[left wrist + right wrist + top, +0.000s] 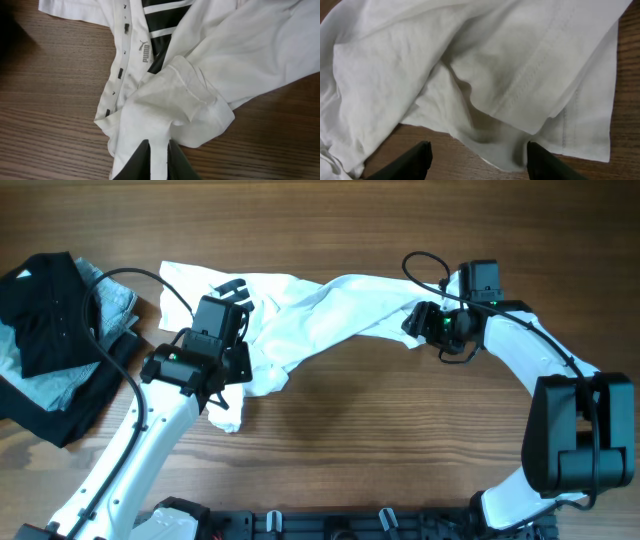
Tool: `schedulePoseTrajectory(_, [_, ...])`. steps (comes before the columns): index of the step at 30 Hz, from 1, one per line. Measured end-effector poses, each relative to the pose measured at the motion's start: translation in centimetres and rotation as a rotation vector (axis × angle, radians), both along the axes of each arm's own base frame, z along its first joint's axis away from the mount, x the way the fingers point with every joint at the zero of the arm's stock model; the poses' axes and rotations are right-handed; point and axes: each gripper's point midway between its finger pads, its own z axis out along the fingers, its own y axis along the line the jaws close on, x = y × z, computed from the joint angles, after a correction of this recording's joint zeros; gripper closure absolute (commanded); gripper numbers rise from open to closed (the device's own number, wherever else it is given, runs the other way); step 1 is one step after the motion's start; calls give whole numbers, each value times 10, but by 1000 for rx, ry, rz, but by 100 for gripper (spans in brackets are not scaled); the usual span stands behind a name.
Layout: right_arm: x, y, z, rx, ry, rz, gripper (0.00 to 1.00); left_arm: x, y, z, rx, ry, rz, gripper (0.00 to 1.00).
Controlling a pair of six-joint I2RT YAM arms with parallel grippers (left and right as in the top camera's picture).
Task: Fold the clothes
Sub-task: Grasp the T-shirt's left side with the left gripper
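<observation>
Here, my left gripper (pixel 159 161) is nearly shut and empty above the crumpled white cotton shirt (pixel 320 315), which sprawls near the far edge of the brown wooden worktop (pixel 400 440). My right gripper (pixel 480 164) hangs spread wide over the shirt's hem, seemingly not touching it.

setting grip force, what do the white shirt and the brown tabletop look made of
White shirt: probably soft matte cotton-like knit, given limp creases and stitched hems; fibre uncertain. Brown tabletop: wood or wood-look laminate, with visible grain lines and a smooth finish.
</observation>
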Motion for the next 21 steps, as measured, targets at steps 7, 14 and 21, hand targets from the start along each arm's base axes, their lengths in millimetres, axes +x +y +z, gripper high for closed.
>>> schedulePoseTrajectory(7, [-6,0,-13,4,53,-19,34,-1,-5,-4,-25,20,-1,46])
schedulePoseTrajectory(14, [-9,0,-19,8,80,-34,45,10,-8,-56,16,144,1,46])
schedulePoseTrajectory(21, [-9,0,-19,6,79,-31,67,7,2,-83,95,226,17,96])
